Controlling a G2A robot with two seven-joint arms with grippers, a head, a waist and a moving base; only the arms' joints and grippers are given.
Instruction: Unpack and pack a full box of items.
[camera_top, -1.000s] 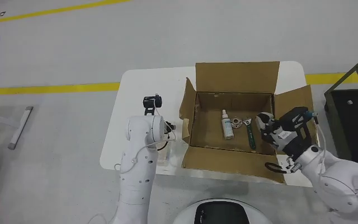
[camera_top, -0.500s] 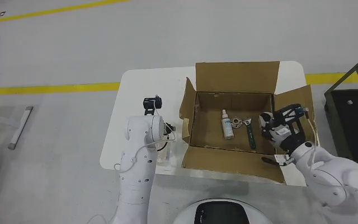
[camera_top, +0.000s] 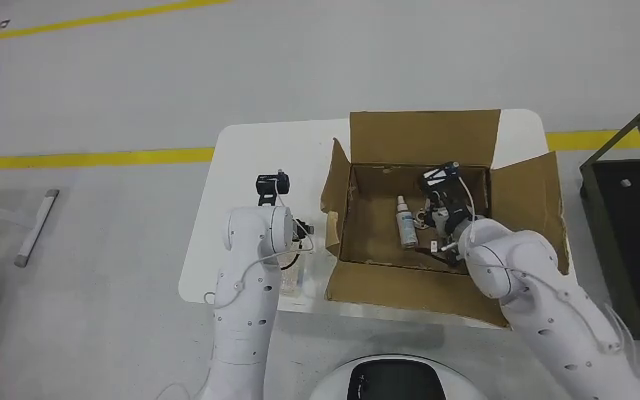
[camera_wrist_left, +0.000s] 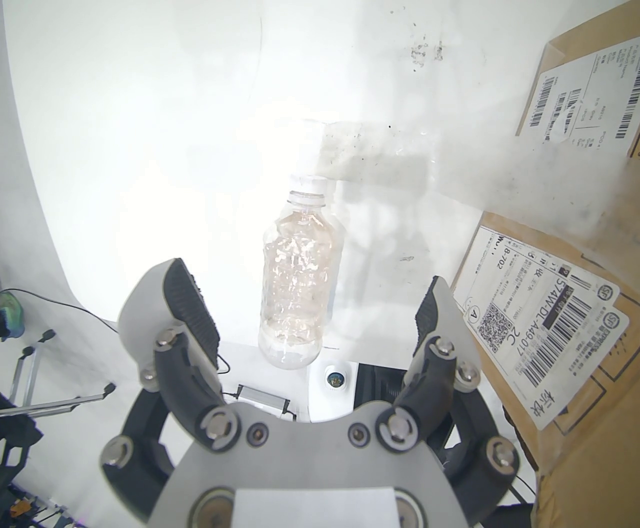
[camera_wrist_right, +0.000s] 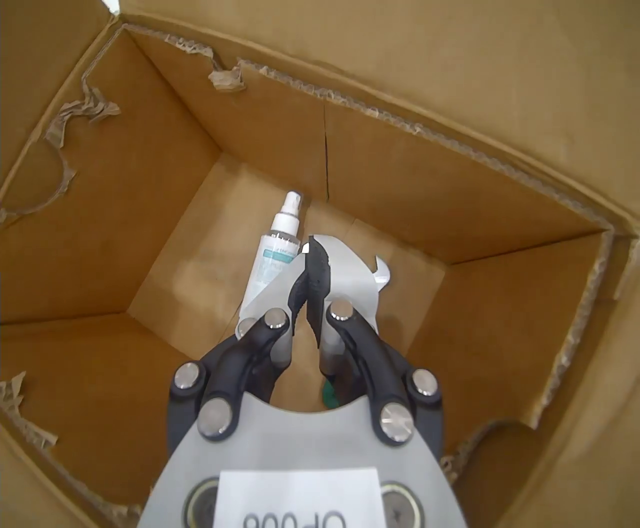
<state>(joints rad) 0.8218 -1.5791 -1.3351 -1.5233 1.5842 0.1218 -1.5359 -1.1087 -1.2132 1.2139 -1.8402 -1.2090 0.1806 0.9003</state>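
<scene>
Top view puts us in the unpacking half, as we judge it: a clear bottle (camera_wrist_left: 299, 260) lies out on the worktop (camera_top: 250, 160) just left of the box (camera_top: 425, 138), while a sprayer (camera_top: 406, 225) and a wrench (camera_wrist_right: 382, 277) lie on the box floor. Our right tool (camera_wrist_right: 307, 265) hangs inside the box with its fingers pressed together and nothing between them. It sits over the wrench's head, just right of the sprayer; how high above them we cannot tell for sure. The next move, we think, calls for spreading those fingers, then coming down across the wrench's shank or the sprayer's body, both lying flat with their long sides running near to far. Our left tool (camera_wrist_left: 307, 282) is spread wide over the bottle, one finger on either side, touching it nowhere that we can see.
</scene>
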